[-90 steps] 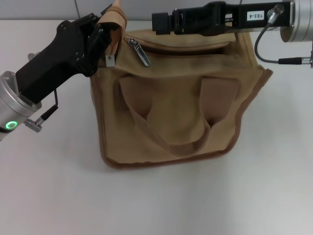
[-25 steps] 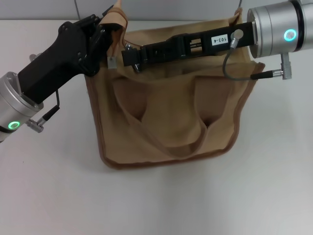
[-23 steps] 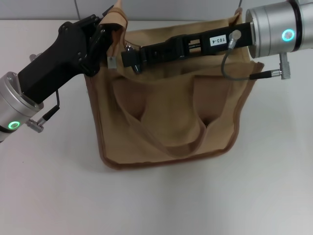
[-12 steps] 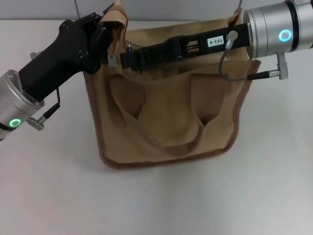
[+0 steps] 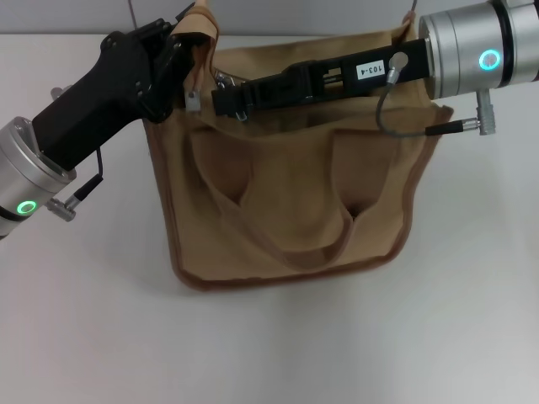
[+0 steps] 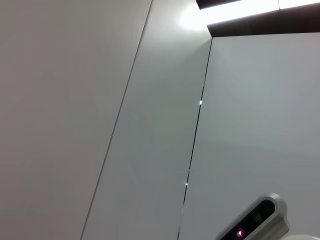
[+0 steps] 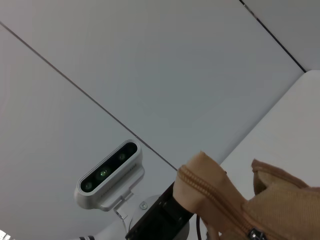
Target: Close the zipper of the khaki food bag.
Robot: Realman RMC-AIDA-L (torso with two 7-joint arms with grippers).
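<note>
The khaki food bag point(image 5: 295, 185) lies on the white table with its handles toward me. My left gripper point(image 5: 187, 52) is shut on the fabric tab point(image 5: 199, 25) at the bag's far left corner and holds it up. My right gripper point(image 5: 226, 99) reaches in from the right along the bag's top panel, with its tip open at the silver pull tab point(image 5: 221, 79) at the left end. The zipper line is mostly hidden under the right arm in the head view. A stretch of the zipper point(image 7: 212, 196) shows in the right wrist view.
A small silver tag point(image 5: 194, 102) hangs by the left gripper. White table point(image 5: 93, 320) surrounds the bag on the left, right and front. The left wrist view shows wall panels and a camera unit. The right wrist view shows my left wrist camera point(image 7: 107, 172) against the wall.
My right gripper has swung from behind the bag to the pull tab at the bag's left end. It moved down and across; the left lowered the corner slightly.
</note>
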